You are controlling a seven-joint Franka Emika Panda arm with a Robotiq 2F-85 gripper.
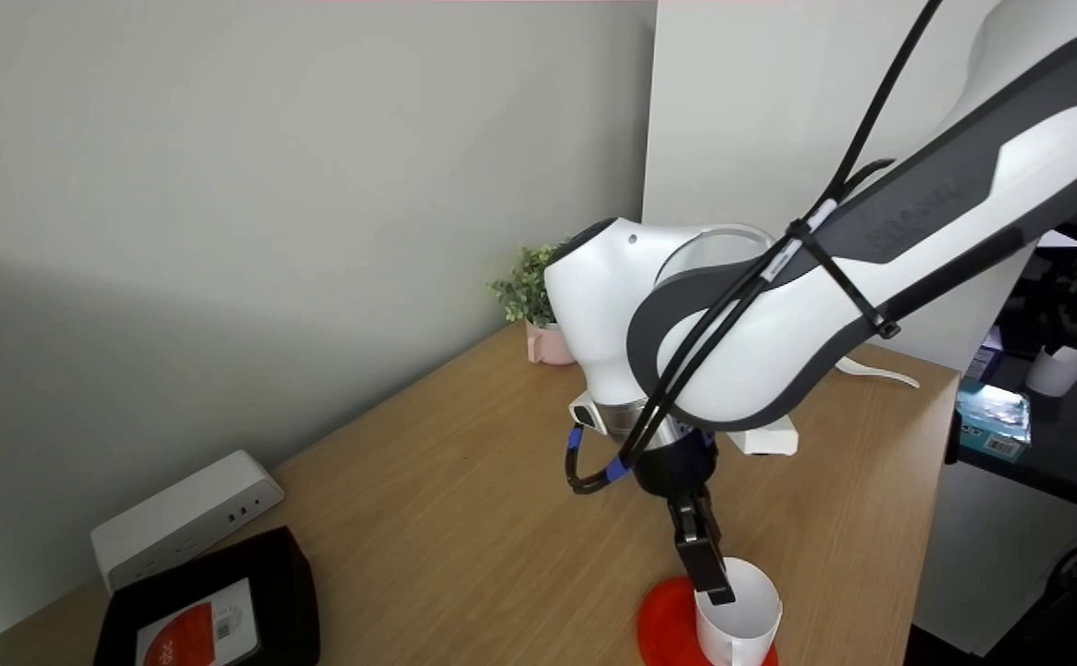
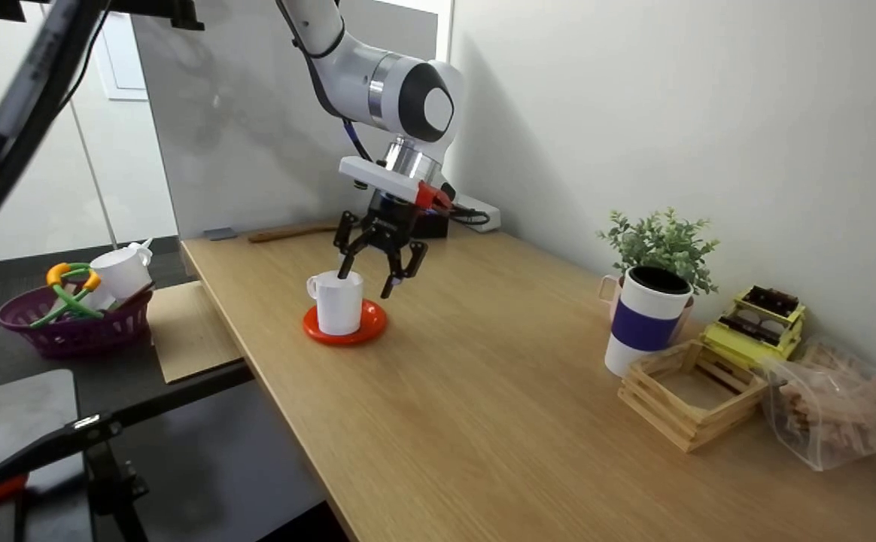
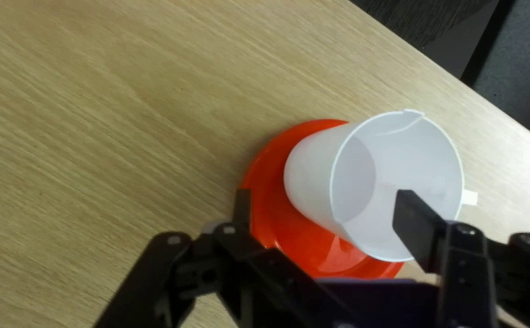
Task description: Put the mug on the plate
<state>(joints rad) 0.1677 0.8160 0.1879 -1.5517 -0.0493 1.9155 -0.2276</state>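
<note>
In both exterior views we see the white mug (image 2: 339,307) standing upright on the red plate (image 2: 375,322), close to the edge of the wooden table (image 2: 468,421). In an exterior view the handle of the mug points to the left, and more of the plate shows at the right of the mug than at the left. Over them we observe the gripper (image 2: 366,283), directed downward at a slant, with its two fingers (image 3: 414,225) spread wide apart and without a hold on anything. In the wrist view one finger appears in front of the mug's opening, and the other one beside the plate's edge, apart from the mug; whether the first finger touches the mug, we cannot tell. At the right of the table, near the wall, we notice a green plant (image 2: 664,241), and just before it a white cup with a blue band (image 2: 640,327). Nearer to us stands a wooden crate (image 2: 652,406), and to its right lies a clear bag (image 2: 833,406). In an exterior view a black tray (image 1: 293,592) rests at the near left, with a white box (image 1: 189,513) just behind it.
</note>
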